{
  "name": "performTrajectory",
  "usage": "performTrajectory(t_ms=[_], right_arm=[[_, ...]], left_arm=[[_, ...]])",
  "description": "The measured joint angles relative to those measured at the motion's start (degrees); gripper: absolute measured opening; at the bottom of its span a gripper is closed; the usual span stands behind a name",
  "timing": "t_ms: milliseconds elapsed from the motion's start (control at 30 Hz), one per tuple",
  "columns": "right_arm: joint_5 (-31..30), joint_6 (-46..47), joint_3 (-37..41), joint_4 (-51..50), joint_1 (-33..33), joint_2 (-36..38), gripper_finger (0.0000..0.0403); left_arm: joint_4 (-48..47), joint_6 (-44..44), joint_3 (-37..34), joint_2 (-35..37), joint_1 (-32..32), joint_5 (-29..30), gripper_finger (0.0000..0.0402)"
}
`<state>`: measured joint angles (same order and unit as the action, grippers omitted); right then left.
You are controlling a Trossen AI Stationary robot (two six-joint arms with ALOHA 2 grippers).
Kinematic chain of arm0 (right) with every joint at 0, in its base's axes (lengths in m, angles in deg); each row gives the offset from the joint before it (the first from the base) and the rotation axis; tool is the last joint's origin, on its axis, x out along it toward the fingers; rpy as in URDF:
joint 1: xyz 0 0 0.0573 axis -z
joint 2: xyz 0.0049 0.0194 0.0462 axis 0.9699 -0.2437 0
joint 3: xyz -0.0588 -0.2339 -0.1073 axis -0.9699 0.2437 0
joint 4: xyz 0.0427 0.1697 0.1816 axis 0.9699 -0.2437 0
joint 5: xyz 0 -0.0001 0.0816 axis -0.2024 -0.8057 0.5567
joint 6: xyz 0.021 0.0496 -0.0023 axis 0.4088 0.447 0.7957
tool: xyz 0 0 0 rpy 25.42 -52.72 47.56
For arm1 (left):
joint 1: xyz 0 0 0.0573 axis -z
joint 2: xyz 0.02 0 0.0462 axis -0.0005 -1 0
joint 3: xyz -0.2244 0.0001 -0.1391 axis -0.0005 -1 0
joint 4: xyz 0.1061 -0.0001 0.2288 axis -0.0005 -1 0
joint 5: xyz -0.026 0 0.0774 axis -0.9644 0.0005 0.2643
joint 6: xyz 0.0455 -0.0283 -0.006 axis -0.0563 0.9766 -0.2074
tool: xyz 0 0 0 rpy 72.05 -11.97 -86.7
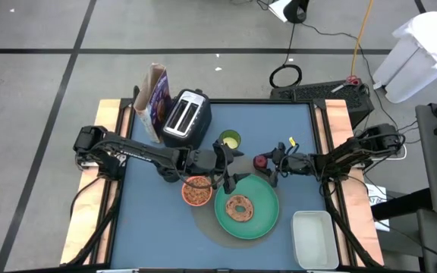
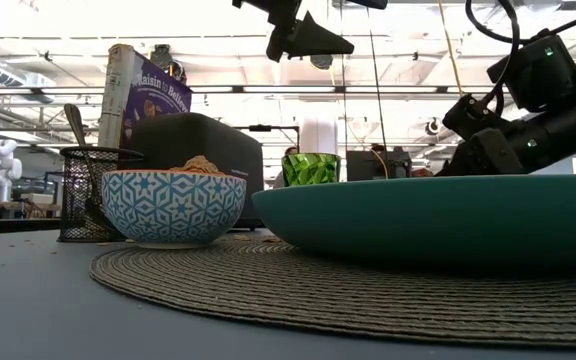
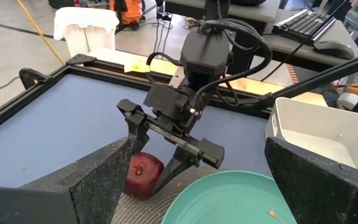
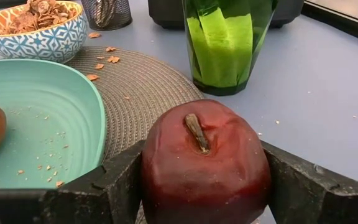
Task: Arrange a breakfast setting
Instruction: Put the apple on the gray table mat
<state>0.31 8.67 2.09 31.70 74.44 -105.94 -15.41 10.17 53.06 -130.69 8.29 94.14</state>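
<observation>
Pinching the dark-red fruit between both fingers, my right gripper sits low at the edge of the woven round placemat, just beside the green plate. My left gripper hangs above the mat with its fingers spread wide and nothing between them, over the gap between the green glass and the plate.

A brown bagel lies in the middle of the plate, with crumbs scattered around it. The bowl, full of cereal, stands on the mat touching or nearly touching the plate's rim. Behind the fruit stands a green glass; beyond it the black toaster and the purple cereal box stand at the far edge of the blue tabletop. A spoon handle rises from a black mesh cup next to the bowl. A white tub rests at the table's near right corner.

Grey floor with dark lines, cables and a white bin surround the table; bright ceiling lights fill the room behind.
</observation>
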Motion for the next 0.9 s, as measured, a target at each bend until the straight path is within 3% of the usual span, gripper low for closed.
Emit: performTrajectory(t_ms=[300, 667, 900], right_arm=[[0.2, -2.2, 0.0, 0.0, 0.0, 0.0, 0.0269], [0.0, -2.1, 0.2, -1.2, 0.0, 0.0, 0.0339], [0.0, -2.1, 0.2, -1.3, 0.0, 0.0, 0.0356]], left_arm=[[0.0, 0.0, 0.0, 0.0, 0.0, 0.0, 0.0374], [0.0, 0.0, 0.0, 0.0, 0.0, 0.0, 0.0374], [0.0, 0.3, 0.0, 0.0, 0.0, 0.0, 0.0374]])
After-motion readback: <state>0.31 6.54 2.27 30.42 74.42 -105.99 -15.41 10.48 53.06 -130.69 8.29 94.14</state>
